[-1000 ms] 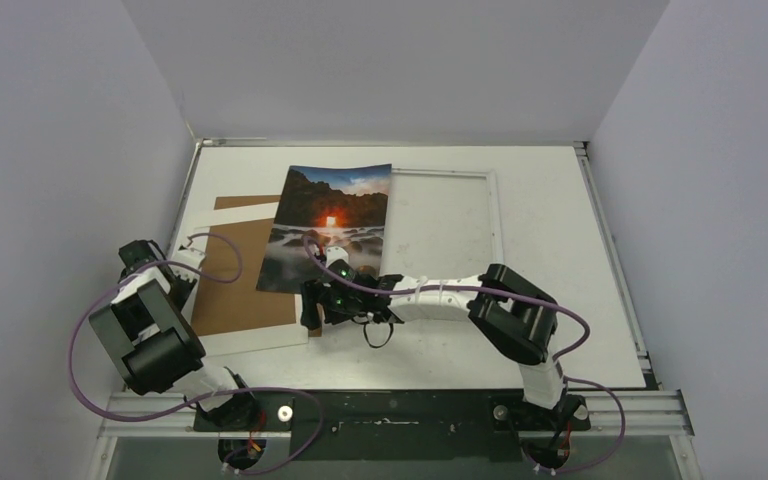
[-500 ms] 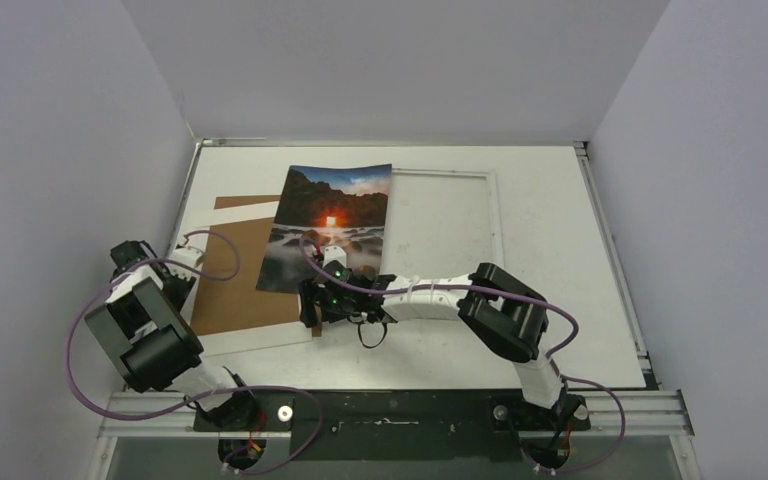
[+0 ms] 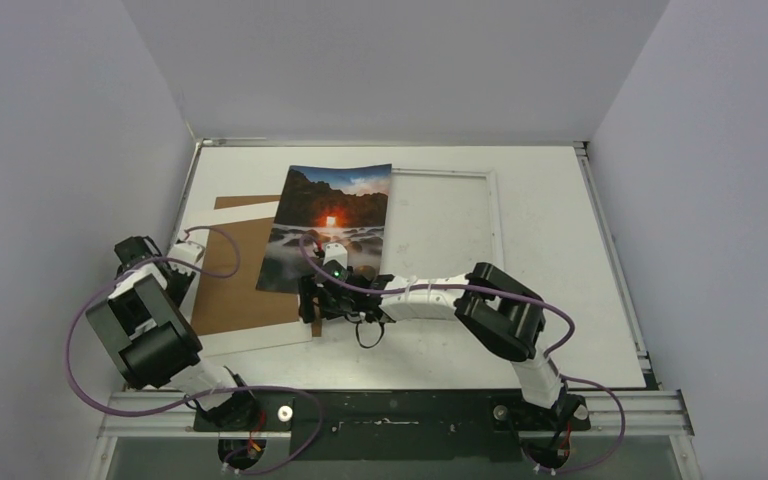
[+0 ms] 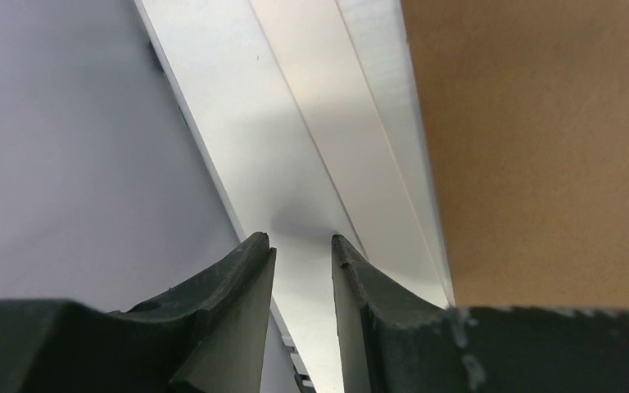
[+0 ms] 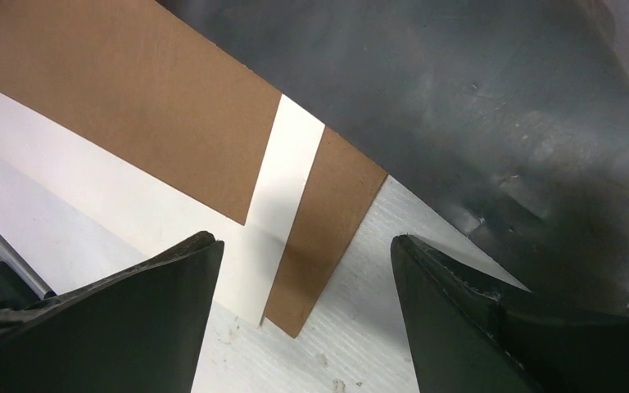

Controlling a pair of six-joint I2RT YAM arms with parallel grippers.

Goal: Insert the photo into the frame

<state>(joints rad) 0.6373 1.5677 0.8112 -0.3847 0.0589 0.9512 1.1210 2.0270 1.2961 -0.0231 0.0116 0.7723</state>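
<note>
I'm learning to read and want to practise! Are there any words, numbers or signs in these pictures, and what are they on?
None: no words, numbers or signs can be read in any view.
The photo shows only scenery, no writing.
The frame and the brown board are plain.
The left arm and the right arm show no label that can be read.

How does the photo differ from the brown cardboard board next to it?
The photo is a glossy, colourful sunset print; the cardboard board is plain brown. The photo lies across the frame's left side; the cardboard board lies further left, on a white sheet. Both are rectangular and lie on the table.
</note>
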